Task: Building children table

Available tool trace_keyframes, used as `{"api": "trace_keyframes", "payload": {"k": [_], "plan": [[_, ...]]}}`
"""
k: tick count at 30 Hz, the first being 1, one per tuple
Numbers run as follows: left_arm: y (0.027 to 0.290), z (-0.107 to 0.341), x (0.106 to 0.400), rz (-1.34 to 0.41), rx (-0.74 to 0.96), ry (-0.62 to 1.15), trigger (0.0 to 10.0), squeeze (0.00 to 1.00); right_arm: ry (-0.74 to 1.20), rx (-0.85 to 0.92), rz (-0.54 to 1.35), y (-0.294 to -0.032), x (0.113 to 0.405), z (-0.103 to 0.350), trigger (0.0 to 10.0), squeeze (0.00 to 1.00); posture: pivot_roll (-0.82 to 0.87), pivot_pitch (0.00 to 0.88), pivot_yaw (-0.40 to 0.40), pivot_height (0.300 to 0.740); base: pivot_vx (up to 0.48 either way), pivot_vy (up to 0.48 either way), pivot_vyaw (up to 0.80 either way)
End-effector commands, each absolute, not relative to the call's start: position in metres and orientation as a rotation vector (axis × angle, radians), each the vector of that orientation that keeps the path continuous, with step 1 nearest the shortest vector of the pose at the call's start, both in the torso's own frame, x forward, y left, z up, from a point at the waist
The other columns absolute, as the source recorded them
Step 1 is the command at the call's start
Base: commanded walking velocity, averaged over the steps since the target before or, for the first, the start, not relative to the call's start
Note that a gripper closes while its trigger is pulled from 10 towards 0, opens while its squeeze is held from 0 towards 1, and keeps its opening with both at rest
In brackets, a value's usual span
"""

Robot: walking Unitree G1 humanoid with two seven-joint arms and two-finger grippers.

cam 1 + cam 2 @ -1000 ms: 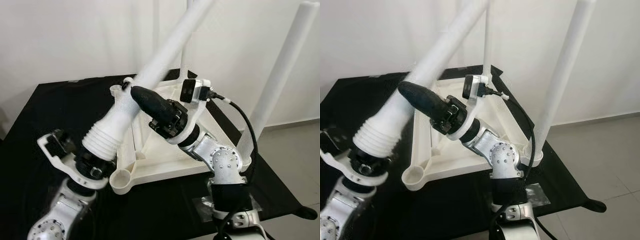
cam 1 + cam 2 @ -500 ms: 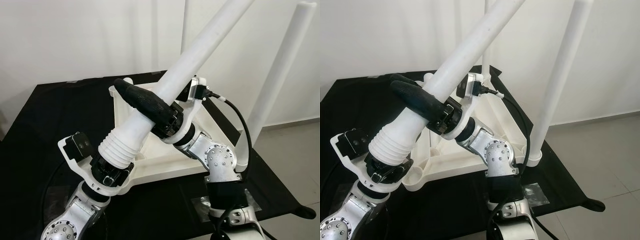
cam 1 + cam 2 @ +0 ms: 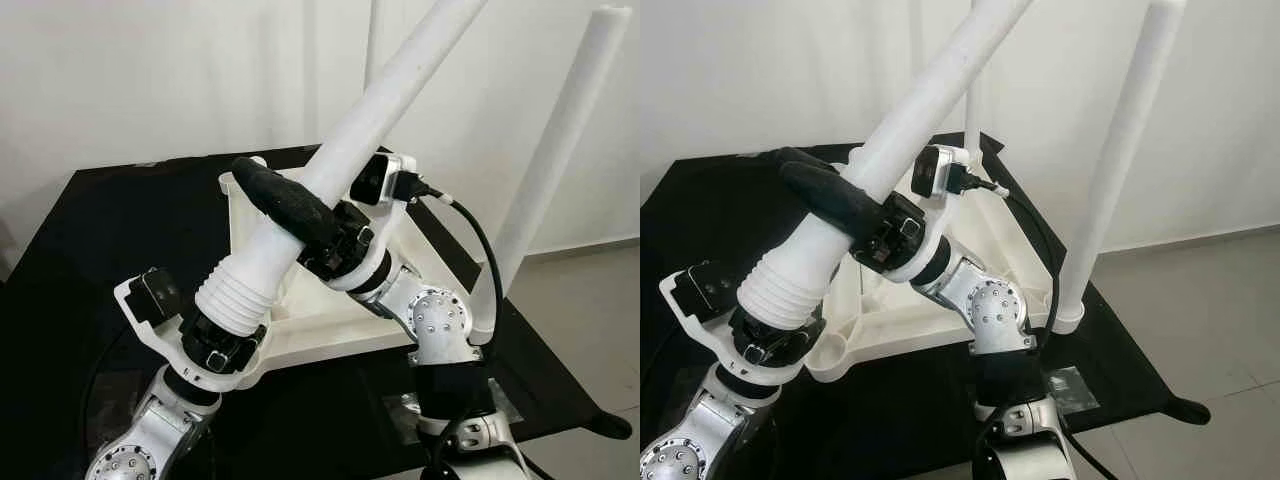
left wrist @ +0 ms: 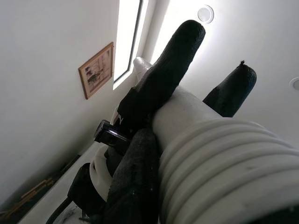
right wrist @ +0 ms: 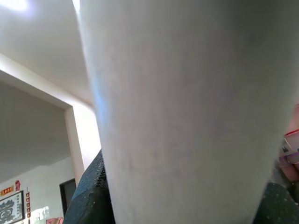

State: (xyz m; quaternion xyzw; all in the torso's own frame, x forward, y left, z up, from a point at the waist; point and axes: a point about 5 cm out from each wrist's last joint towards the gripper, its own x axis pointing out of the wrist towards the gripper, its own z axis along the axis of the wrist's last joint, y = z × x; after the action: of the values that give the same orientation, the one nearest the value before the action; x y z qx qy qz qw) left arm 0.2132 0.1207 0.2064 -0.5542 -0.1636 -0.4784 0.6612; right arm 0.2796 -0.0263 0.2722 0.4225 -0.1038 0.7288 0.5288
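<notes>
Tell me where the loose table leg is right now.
In the head views the leg slants up over the tabletop, its ribbed end in the left hand at lower left, the right hand gripping it midway.

The table leg point(image 3: 350, 150) and upturned tabletop point(image 3: 330, 320) are plain white, the cloth point(image 3: 110, 230) black, the gripper fingers point(image 3: 285, 200) matte black.

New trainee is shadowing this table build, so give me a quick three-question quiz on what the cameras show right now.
1. True or false: the left gripper is shut on the threaded end of the loose table leg.
2. How many legs already stand in the upturned tabletop? A) none B) two C) four
3. Fill in: the right gripper clasps the loose leg ___ the left gripper's hold.

Key: 1 true; 2 B, the near leg and the far leg; 3 above.
</notes>
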Motion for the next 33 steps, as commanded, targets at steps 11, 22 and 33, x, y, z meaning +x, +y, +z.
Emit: {"api": "trace_keyframes", "payload": {"k": [11,22,33], "plan": [[0.151,0.19,0.223,-0.858,-1.243,-0.407,10.0,1.0,-0.277,0.928,1.652,-0.011,0.289,0.28,0.0,0.0,-0.06,0.0,0.024,0.74,0.0,0.0,0.0],[0.227,0.158,0.217,-0.482,-1.088,-0.379,10.0,1.0,-0.364,0.794,1.372,-0.021,0.32,0.293,0.0,0.0,-0.05,0.0,0.026,0.74,0.0,0.0,0.0],[0.242,0.136,0.234,-0.085,-0.74,-0.201,10.0,0.0,-0.255,0.235,1.291,-0.001,0.322,0.255,10.0,0.0,-0.04,0.0,0.018,0.74,0.0,0.0,0.0]]}}
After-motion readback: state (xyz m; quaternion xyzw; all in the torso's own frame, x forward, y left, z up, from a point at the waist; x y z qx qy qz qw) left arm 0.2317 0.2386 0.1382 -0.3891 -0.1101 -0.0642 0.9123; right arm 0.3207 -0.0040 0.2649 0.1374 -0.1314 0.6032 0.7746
